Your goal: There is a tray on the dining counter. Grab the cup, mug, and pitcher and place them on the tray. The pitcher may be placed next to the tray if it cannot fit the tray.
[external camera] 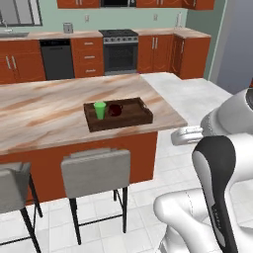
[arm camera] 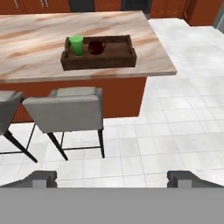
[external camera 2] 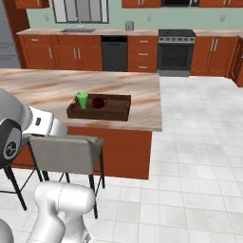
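The dark wooden tray (external camera: 121,122) (external camera 2: 115,114) (arm camera: 99,63) lies near the right end of the marbled dining counter (external camera: 44,106) (external camera 2: 45,88) (arm camera: 35,48). In its left part the green cup (external camera: 100,109) (external camera 2: 82,100) (arm camera: 77,45) stands upright. The dark red mug (external camera: 115,109) (external camera 2: 98,102) (arm camera: 96,47) sits right beside it. The pitcher is out of view. My gripper (arm camera: 113,179) hangs open and empty over the tiled floor, well short of the counter and stools, with its fingertips (arm camera: 43,177) far apart.
Grey-seated stools (external camera: 96,170) (external camera 2: 64,152) (arm camera: 65,111) stand along the counter's near side. Cabinets, a stove (external camera: 120,49) and a dishwasher (external camera: 57,58) line the back wall. White tiled floor (external camera 2: 199,142) spreads to the right of the counter.
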Motion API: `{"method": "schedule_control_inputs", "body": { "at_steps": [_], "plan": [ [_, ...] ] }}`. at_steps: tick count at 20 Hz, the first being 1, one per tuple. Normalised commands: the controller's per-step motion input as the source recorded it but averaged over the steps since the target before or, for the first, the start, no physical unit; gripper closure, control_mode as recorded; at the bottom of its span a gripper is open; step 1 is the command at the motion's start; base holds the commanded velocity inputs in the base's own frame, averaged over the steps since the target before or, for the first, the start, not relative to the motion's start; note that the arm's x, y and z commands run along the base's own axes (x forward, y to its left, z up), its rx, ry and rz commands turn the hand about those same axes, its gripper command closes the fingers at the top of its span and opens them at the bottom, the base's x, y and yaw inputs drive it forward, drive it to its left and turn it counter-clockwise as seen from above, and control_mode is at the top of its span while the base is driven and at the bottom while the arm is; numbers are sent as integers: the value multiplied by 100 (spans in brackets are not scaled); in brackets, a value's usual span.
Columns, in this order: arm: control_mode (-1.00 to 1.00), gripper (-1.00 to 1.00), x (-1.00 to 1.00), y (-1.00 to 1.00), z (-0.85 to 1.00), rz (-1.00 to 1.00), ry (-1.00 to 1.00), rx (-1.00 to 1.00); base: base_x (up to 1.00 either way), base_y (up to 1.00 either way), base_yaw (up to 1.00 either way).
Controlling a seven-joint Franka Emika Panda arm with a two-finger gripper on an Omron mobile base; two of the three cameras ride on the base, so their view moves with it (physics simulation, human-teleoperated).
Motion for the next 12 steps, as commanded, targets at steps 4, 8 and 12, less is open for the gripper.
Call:
{"method": "schedule_control_inputs", "body": {
  "at_steps": [4,8,12],
  "plan": [
    [100,-100,0,0,0,0,0,0,-92,94,0],
    [100,-100,0,0,0,0,0,0,-72,100,1],
    [100,-100,0,0,0,0,0,0,-36,100,0]
  ]
}}
